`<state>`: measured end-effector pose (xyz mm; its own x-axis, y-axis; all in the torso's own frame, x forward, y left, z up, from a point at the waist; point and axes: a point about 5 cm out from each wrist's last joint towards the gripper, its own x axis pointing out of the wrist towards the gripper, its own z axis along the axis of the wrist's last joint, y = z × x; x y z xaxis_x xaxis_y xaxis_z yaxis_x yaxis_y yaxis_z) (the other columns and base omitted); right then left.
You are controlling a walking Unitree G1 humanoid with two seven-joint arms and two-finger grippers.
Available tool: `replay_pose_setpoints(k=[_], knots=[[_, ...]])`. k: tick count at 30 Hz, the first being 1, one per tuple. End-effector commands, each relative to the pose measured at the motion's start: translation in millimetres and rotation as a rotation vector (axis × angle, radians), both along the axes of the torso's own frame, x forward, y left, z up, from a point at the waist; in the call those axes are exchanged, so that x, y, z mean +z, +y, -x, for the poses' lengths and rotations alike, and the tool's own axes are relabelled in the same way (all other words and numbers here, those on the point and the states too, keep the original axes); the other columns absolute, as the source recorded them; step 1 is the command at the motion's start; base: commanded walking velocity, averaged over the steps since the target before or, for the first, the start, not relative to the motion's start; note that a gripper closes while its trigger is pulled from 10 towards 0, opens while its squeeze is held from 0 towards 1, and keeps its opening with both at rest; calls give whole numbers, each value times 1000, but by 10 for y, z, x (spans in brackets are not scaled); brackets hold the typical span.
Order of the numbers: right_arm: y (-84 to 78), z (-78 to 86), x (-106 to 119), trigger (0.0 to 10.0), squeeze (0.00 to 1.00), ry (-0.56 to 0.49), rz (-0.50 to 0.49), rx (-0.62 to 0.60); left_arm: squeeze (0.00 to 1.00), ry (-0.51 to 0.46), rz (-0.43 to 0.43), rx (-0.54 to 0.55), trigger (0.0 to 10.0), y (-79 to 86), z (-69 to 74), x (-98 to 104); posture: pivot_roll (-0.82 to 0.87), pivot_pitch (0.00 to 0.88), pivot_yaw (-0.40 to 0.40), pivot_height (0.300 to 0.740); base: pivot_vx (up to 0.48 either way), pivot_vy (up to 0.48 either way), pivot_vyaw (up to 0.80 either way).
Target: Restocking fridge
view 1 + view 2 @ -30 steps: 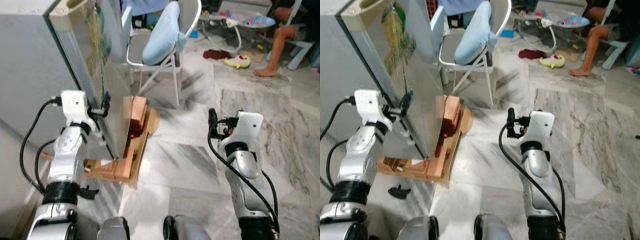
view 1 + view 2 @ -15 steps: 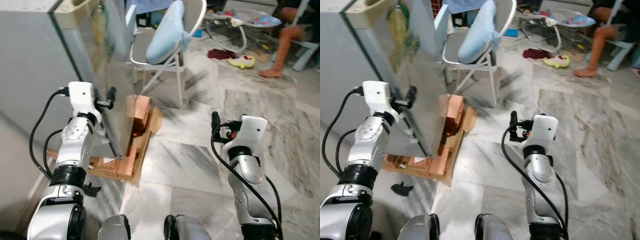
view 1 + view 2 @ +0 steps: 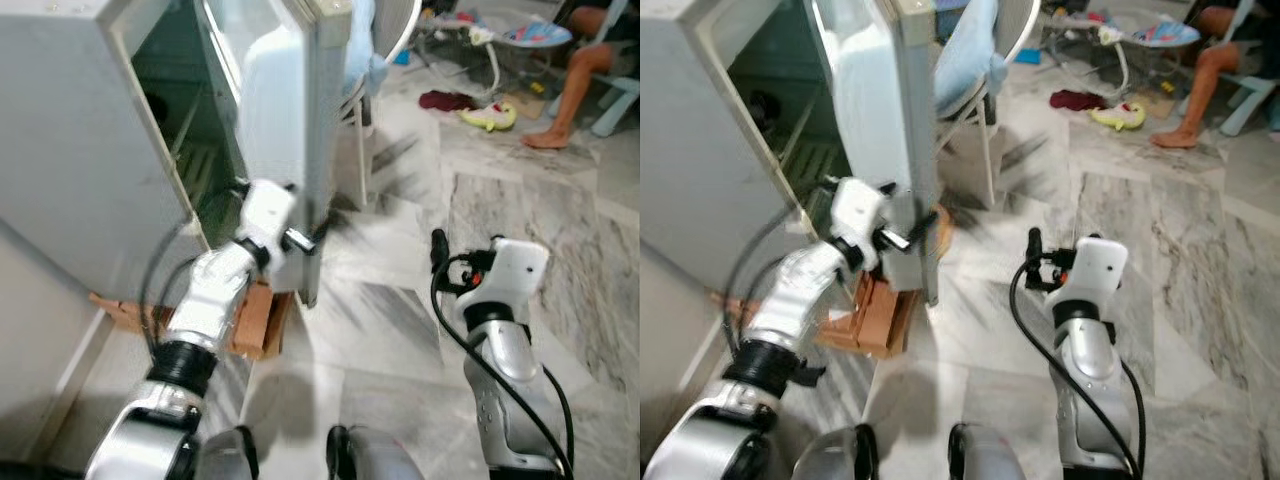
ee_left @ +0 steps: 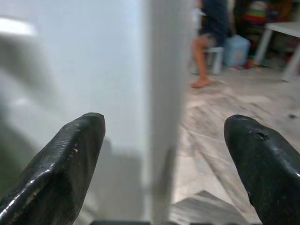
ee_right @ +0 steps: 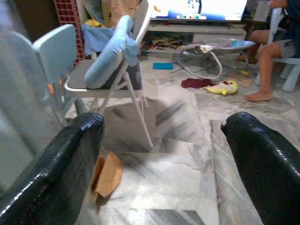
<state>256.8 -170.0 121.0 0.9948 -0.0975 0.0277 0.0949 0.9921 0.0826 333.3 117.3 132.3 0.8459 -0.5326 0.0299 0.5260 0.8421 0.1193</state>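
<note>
In the head views, the grey fridge [image 3: 70, 150] stood open at the robot's left, its pale door [image 3: 285, 110] swung out, the left tool [image 3: 305, 238] against the door's edge; opening seemed the step in hand, fetching stock next. In the left wrist view, its fingers [image 4: 70, 159] were apart astride that edge. In the right wrist view, the right tool [image 5: 161, 154] gaped, idle, above the marble floor [image 5: 178, 173] near a folding chair [image 5: 112, 70].

- No legible text, labels, brands or numbers in any view.
- Fridge door [image 3: 300, 120]: surfaces blurred, nothing readable.
- Screen [image 5: 201, 8] at 12 o'clock, right wrist view: contents unreadable.
</note>
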Motion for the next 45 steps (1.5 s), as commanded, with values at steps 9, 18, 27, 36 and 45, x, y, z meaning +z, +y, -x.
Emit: replay_pose_setpoints(k=[9, 18, 27, 36, 45], knots=[[71, -73, -3, 10000, 0, 7, -14, 15, 0, 6, 15, 110, 10000, 344, 288, -85, -19, 135, -56, 740, 226, -222, -594], [179, -231, 154, 10000, 0, -60, 5, 66, 0, 24, -23, 83, 10000, 260, 491, -142, 1, 145, -37, 740, 362, -310, -510], [196, -236, 158, 10000, 0, -66, 18, 67, 0, 61, -53, 166, 10000, 280, 376, -192, -17, 152, -34, 740, 440, -104, 0], [225, -191, 106, 10000, 0, -54, 8, 61, 0, 29, -98, 311, 10000, 394, 87, -88, -26, 135, -26, 740, 419, 163, 0], [180, -220, 91, 10000, 0, -53, 10, 40, 0, -11, -46, 133, 10000, 36, 69, 50, -34, 123, -21, 740, 217, 147, 0]])
